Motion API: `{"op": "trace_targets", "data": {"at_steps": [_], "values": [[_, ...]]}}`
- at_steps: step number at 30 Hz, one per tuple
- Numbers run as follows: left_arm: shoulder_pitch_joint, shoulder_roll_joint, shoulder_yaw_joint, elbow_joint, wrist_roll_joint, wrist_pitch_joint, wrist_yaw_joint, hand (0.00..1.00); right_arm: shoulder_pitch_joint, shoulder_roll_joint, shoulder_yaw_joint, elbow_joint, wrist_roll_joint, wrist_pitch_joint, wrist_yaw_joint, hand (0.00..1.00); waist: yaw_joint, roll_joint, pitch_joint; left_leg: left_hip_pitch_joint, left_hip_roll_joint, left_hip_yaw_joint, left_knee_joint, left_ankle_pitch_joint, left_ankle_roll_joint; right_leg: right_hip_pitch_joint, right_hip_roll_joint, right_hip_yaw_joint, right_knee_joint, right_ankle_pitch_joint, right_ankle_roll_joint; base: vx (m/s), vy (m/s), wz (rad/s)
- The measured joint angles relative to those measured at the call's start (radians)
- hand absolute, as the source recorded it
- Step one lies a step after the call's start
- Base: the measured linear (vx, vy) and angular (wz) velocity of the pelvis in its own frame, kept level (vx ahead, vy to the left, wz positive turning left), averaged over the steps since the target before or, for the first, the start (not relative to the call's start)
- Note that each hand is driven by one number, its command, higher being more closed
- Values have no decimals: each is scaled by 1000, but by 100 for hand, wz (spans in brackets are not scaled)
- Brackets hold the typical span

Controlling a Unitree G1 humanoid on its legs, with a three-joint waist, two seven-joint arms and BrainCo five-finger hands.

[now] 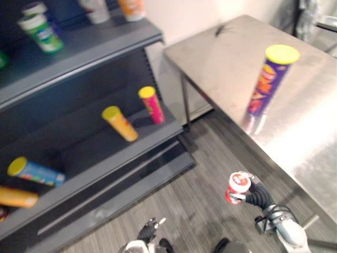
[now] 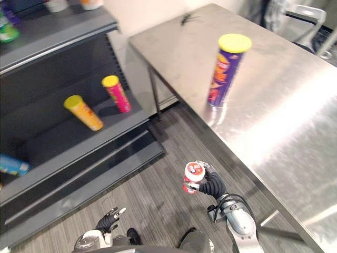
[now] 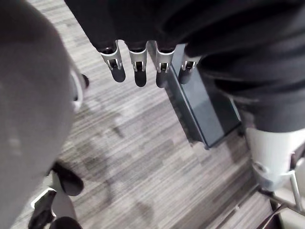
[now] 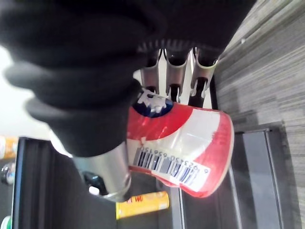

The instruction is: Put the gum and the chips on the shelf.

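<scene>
With the right hand (image 2: 211,185) curled round the gum tub (image 2: 194,173) above the floor (image 2: 152,179), carry it level to a bare spot on the shelf (image 1: 89,150); left hand (image 2: 109,220) loose, chips can (image 2: 225,71) on the surface (image 2: 284,110).

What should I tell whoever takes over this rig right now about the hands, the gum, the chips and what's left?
Right hand: fingers curled round the gum tub, held over the floor between table and shelf.
Left hand: open, empty, low over the floor.
Chips can: upright on the table, untouched.
Done: gum is in hand.
Left: shelve the gum, then fetch and shelve the chips.
</scene>
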Motion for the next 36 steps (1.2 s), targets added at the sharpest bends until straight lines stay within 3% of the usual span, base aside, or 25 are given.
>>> {"op": "trace_targets", "data": {"at_steps": [4,7,10,16,19,20,21,22,23,24,25,26,27,28,30,32,33,36], "values": [[-1,-2,-2,11,82,0,2,0,-24,34,25,8,-5,-1,-2,100,1,14,8,8,-38,-37,-116,2,0,-1,-7,-36,-2,17,30,-84,123,43],[-6,3,-3,29,111,1,3,0,-23,35,49,26,-8,0,-5,100,1,10,18,21,-53,-56,-141,-5,-8,-2,-10,-23,-8,30,48,-103,124,-2],[-12,7,-1,30,112,0,10,0,-42,35,94,61,-8,1,-12,100,11,2,40,42,-64,-77,-136,-62,-20,-38,-2,52,-14,40,59,-128,108,-54],[-14,11,14,30,109,0,19,0,-28,34,145,95,-5,31,-22,100,8,-8,61,56,-80,-29,-106,-101,-3,-67,16,166,-82,119,63,-111,103,-48],[-12,9,21,28,106,-1,27,0,6,39,139,96,-5,31,-25,100,7,-10,63,55,-105,-73,-48,-140,17,-18,-20,134,-74,127,72,10,101,38],[-10,9,20,27,104,-1,36,0,31,53,130,97,-4,32,-32,100,2,-24,71,56,-130,-120,-14,-164,32,21,-56,94,-51,116,87,84,143,85],[-8,9,20,25,100,-1,41,0,65,70,106,95,-2,32,-38,100,-3,-15,71,57,-153,-178,11,-190,36,59,-95,66,-2,122,94,76,142,126],[-3,8,22,19,93,-1,45,0,96,82,65,98,3,33,-47,100,-12,-22,89,58,-179,-233,57,-220,77,40,-149,161,151,136,10,25,89,121],[2,8,19,18,87,-1,46,0,107,84,56,101,4,38,-49,100,-21,-15,90,56,-183,-262,78,-232,81,8,-147,262,211,171,-52,17,116,148],[12,11,20,17,65,-1,45,0,130,94,38,102,5,40,-51,100,-32,13,96,58,-181,-322,94,-239,89,-41,-85,469,271,232,-96,67,127,118],[16,12,23,13,57,-1,44,0,140,105,30,103,5,40,-53,100,-30,15,97,60,-177,-342,94,-239,90,-48,-45,555,273,209,-56,106,89,120],[20,23,31,-2,52,-3,46,0,142,124,24,106,6,39,-59,100,-27,16,95,60,-172,-362,92,-238,90,-63,19,679,230,142,4,143,20,72],[19,46,35,-3,31,-3,44,0,126,141,23,107,7,39,-62,100,-23,-5,107,49,-174,-370,93,-238,90,-77,70,769,126,110,34,99,-18,54],[19,56,39,1,29,-3,45,0,112,152,20,107,9,39,-65,100,-25,-11,113,40,-177,-383,97,-238,90,-83,99,818,60,112,38,77,-48,37],[19,79,38,41,30,1,46,0,105,185,-4,95,32,38,-72,100,-40,-14,116,6,-178,-435,118,-241,86,-84,185,969,-136,141,85,51,-81,64],[27,88,41,47,30,7,45,0,142,196,-7,65,47,38,-80,100,-60,-28,122,-8,-205,-508,154,-259,68,-66,197,1009,-151,166,130,142,-212,120],[30,85,77,41,33,15,40,0,178,192,7,23,52,41,-77,100,-50,-49,122,-20,-219,-534,203,-287,52,-62,177,979,-108,129,192,162,-260,105],[44,56,98,35,33,21,39,0,145,178,25,-34,55,41,-70,100,-43,-20,122,-51,-172,-586,208,-296,19,-71,221,909,-64,84,147,131,-282,67]]}}
